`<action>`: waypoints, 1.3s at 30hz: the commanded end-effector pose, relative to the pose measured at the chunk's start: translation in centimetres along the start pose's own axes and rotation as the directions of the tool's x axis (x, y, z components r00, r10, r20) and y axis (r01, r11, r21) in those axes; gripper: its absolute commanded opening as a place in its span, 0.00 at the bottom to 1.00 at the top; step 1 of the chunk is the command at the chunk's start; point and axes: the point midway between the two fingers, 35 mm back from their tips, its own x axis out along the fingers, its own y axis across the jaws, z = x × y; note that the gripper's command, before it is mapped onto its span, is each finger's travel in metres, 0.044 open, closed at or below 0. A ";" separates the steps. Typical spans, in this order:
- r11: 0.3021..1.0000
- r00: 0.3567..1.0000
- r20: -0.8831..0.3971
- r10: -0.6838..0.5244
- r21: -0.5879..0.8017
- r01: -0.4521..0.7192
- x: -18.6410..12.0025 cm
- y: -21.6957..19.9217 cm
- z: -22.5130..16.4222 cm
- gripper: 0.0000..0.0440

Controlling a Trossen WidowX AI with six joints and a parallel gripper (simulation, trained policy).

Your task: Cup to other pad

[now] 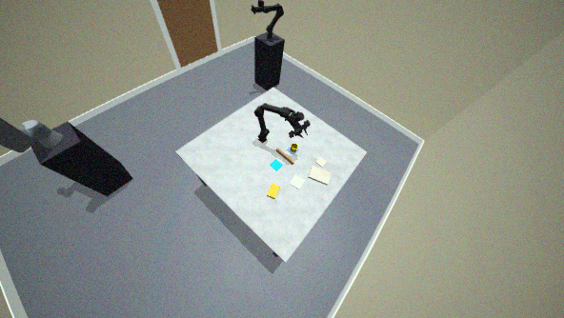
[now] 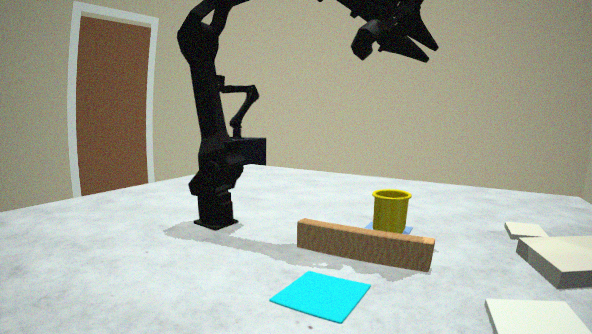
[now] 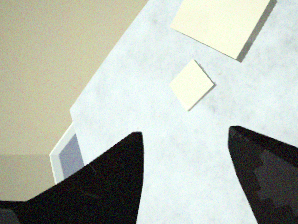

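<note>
Cup (image 1: 294, 148) (image 2: 390, 215) is out of the claw (image 1: 305, 131) (image 2: 432, 55) (image 3: 186, 131), which hangs above the bench (image 1: 229, 162) (image 2: 125, 260) (image 3: 115, 100) with fingers partly open, holding nothing. The cup stands upright on the blue pad (image 1: 290, 151) (image 2: 369, 227), between the middle and the right corner in top view; across the wooden bar (image 1: 285, 156) (image 2: 365, 245) lies the cyan pad (image 1: 276, 165) (image 2: 322, 297), well inside the edges.
</note>
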 end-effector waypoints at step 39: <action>0.792 0.788 -0.344 -0.510 0.169 0.587 5.1 -7.2 -6.8 0.37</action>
